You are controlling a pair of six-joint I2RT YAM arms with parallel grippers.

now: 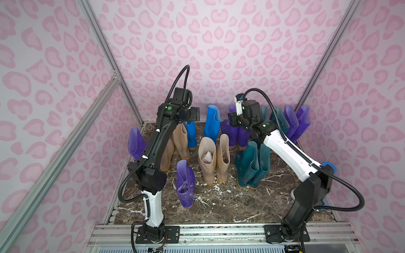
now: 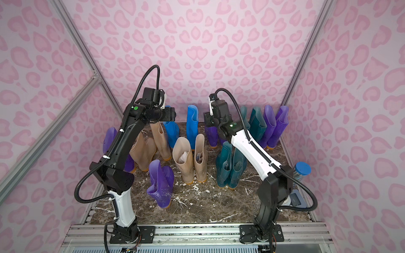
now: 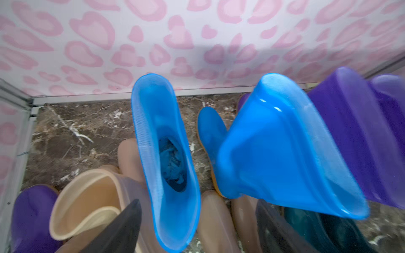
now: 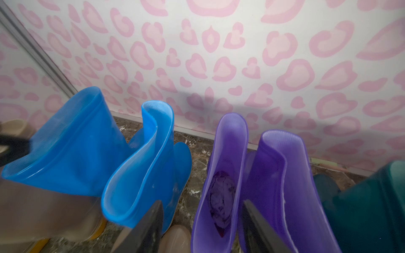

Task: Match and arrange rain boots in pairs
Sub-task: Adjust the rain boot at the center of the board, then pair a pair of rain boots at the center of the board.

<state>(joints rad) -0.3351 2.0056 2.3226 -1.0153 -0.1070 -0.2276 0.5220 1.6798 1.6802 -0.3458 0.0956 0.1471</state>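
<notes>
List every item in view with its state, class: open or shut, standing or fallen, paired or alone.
left gripper: open, over a blue boot
right gripper: open, over a purple boot
other blue boot: standing, free
front beige pair: standing, paper inside
front teal pair: standing, touching
lone front purple boot: standing, unpaired

This looks like a robot test booth. Pink spotty walls (image 1: 219, 43) are framed by metal bars (image 1: 54, 163). The left arm (image 1: 153, 142) and right arm (image 1: 289, 153) are bolted to a metal rail (image 1: 219, 232) beside a marble-look table (image 1: 219, 208).
</notes>
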